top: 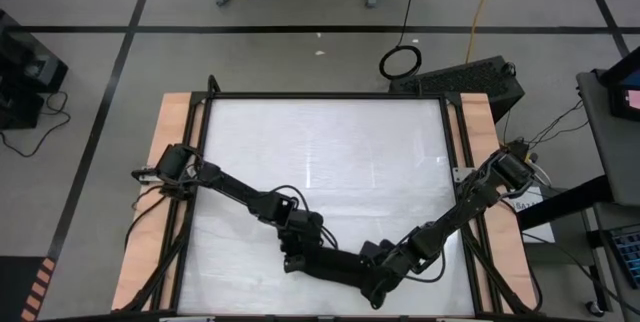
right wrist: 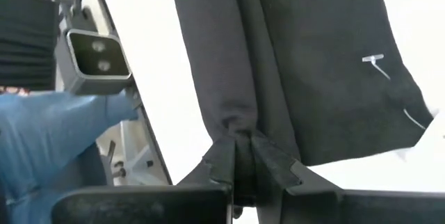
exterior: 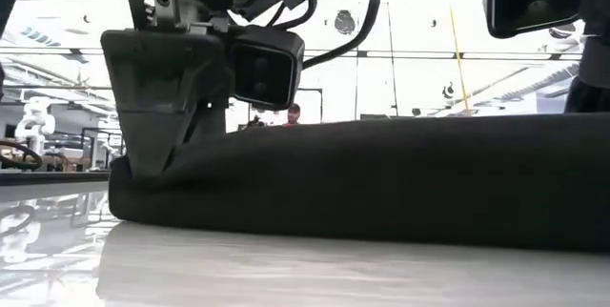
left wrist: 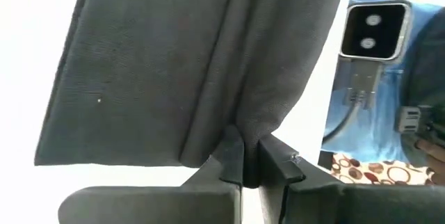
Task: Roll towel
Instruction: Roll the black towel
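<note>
The black towel lies as a long, narrow, bunched band on the white table near its front edge, stretched between my two grippers. My left gripper is shut on the band's left end and also shows in the low view. My right gripper is shut on the band's right end. A small white tag sticks out of the towel near the right end. My left gripper pinches a bunched fold of several layers at the towel's left end between its two fingers. The fingers point down at a slant. The end is raised slightly, and the rest of the band lies on the table. My right gripper pinches a gathered fold of several layers at the towel's right end between its two fingers. The fingers come from above at a slant. The towel runs away from the fingers along the table.
Wooden rails and a black frame border the white table. Most of the table behind the towel is bare. Something blue shows beyond the table's front edge. A person shows far back in the room.
</note>
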### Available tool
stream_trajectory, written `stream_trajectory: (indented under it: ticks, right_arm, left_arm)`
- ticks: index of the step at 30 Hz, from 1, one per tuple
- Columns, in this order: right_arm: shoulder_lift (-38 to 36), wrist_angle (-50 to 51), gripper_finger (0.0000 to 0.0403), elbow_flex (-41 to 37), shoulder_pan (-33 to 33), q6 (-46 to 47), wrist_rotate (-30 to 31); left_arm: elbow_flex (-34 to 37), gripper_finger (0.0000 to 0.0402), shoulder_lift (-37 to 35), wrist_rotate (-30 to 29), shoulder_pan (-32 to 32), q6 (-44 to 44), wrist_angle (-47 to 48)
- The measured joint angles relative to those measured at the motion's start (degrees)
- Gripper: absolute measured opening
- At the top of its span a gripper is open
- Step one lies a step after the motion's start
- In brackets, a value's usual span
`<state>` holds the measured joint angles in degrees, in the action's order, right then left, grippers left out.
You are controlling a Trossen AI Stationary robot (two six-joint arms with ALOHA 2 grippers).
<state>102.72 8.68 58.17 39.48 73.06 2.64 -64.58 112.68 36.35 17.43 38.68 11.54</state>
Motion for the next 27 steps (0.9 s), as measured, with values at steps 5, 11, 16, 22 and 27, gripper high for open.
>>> stream_trajectory:
  ticks: [5,11,16,22,27]
  right_arm:
    - [0.0,1.4,0.0015,0.0,-0.4,1.6,2.7]
    - [-0.1,6.4,0.0016,0.1,-0.9,5.0,3.7]
    - [-0.1,6.7,0.0035,0.1,-0.9,5.2,3.7]
    - [-0.6,7.3,0.0102,0.1,-0.1,-0.3,3.2]
    - [-2.8,11.1,0.0149,0.0,1.8,-6.8,2.9]
  left_arm:
    - [0.0,0.0017,0.0,-0.4,-0.3,0.0,1.8]
    - [1.1,0.0017,0.0,0.1,-1.2,0.2,1.4]
    - [1.2,0.0017,0.0,1.5,-1.6,0.5,0.9]
    - [1.3,0.0017,0.0,3.4,-1.7,0.1,1.3]
    - [1.4,0.0017,0.1,4.5,-1.7,0.0,1.7]
